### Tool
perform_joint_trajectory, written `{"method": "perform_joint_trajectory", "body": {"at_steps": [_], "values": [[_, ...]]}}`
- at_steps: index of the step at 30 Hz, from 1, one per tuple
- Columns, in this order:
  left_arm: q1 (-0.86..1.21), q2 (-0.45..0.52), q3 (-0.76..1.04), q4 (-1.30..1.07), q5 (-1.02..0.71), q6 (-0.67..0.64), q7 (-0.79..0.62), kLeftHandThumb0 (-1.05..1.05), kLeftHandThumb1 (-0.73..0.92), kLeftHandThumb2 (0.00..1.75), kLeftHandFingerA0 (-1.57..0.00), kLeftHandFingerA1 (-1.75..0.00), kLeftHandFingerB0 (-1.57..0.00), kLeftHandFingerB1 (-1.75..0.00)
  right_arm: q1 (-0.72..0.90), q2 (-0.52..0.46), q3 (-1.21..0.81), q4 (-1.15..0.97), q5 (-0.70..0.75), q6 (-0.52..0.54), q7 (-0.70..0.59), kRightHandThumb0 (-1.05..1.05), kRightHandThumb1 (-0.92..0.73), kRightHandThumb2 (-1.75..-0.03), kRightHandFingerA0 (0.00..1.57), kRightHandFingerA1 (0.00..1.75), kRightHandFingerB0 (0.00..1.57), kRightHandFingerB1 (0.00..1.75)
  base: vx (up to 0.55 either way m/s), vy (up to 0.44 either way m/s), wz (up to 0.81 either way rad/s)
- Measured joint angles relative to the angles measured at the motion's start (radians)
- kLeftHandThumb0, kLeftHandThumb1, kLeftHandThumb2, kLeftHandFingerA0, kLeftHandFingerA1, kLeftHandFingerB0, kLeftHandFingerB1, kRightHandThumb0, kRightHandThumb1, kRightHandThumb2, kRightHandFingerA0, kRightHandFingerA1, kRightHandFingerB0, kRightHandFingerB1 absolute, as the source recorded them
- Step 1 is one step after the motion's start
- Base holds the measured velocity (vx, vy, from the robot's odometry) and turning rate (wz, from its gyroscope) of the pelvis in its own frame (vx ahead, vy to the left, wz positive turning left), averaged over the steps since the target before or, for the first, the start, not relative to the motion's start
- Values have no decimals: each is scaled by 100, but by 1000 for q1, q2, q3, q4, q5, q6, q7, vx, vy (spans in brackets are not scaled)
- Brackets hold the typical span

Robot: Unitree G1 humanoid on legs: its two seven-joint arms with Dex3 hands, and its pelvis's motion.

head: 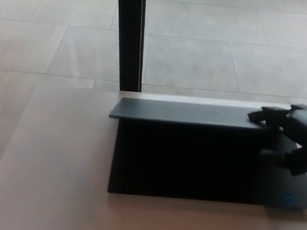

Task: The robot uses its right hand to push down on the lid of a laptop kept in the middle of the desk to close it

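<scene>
The black laptop [213,168] sits half-closed, its grey lid [186,113] tilted forward under the right hand's [296,138] spread fingers [264,115].

A pale desk [51,181] fills the lower part of the view, its far edge running across at twelve o'clock. One thing sits directly on it: a black laptop [192,167], planted at the centre and reaching toward three o'clock, base flat on the surface, lid partly lowered over it.
</scene>
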Motion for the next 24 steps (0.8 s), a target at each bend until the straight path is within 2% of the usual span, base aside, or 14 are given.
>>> {"method": "perform_joint_trajectory", "body": {"at_steps": [6,7,9,10,12,13,15,16,17,18,19,21,22,24], "values": [[-1,1,-4,3,0,0,1,-85,92,72,-55,-66,-45,-47,193,-38,-8,-48,-50,-8,-37,-82,-92,-74,38,56,34,35,0,0,0],[-1,2,-5,3,-1,0,1,-79,73,115,-52,-70,-41,-57,216,-39,-12,-53,-57,-7,-45,-90,-82,-89,33,56,28,39,0,0,0],[-4,2,-5,4,-2,0,1,-79,73,115,-53,-70,-41,-58,266,-43,-31,-68,-77,-4,-66,-90,-81,-89,34,57,29,39,0,0,0],[-5,3,-5,4,-3,0,1,-80,73,115,-54,-71,-42,-58,282,-44,-37,-72,-83,-1,-72,-84,-92,-74,38,61,35,36,0,0,0],[-4,8,-5,4,-8,0,1,-81,74,116,-53,-71,-40,-58,318,-44,-44,-74,-105,6,-88,-85,-92,-75,39,63,36,38,0,0,0],[-3,14,-7,4,-12,0,1,-86,92,72,-56,-67,-46,-47,333,-44,-49,-75,-120,11,-100,-86,-92,-76,37,60,36,38,0,0,0],[-1,24,-9,5,-18,0,1,-86,92,72,-57,-67,-46,-47,348,-43,-55,-72,-140,15,-116,-87,-92,-76,40,68,35,38,0,0,0],[-1,29,-10,6,-20,0,1,-80,74,116,-53,-70,-40,-57,352,-42,-57,-67,-150,15,-125,-85,-92,-75,40,65,35,38,0,0,0],[0,32,-10,7,-23,0,0,-80,74,116,-55,-72,-41,-57,354,-40,-59,-61,-160,15,-132,-86,-92,-75,40,64,35,38,0,0,0],[0,34,-10,9,-25,0,1,-80,74,116,-54,-72,-40,-57,354,-37,-61,-54,-166,15,-137,-87,-92,-76,40,73,32,37,0,0,0],[-1,35,-10,10,-28,0,1,-80,74,116,-54,-72,-40,-57,354,-34,-64,-47,-171,15,-140,-87,-92,-76,40,73,32,37,0,0,0],[-1,35,-11,13,-31,0,1,-81,74,116,-54,-71,-40,-57,354,-31,-68,-39,-178,15,-143,-85,-92,-75,35,64,32,39,0,0,0],[-1,35,-11,13,-34,0,1,-87,92,73,-54,-71,-45,-47,354,-29,-72,-33,-181,15,-143,-84,-92,-76,34,63,33,38,0,0,0],[-1,35,-12,13,-37,0,1,-85,92,71,-56,-66,-47,-47,352,-27,-80,-24,-184,15,-143,-82,-92,-74,36,63,33,38,0,0,0]]}}
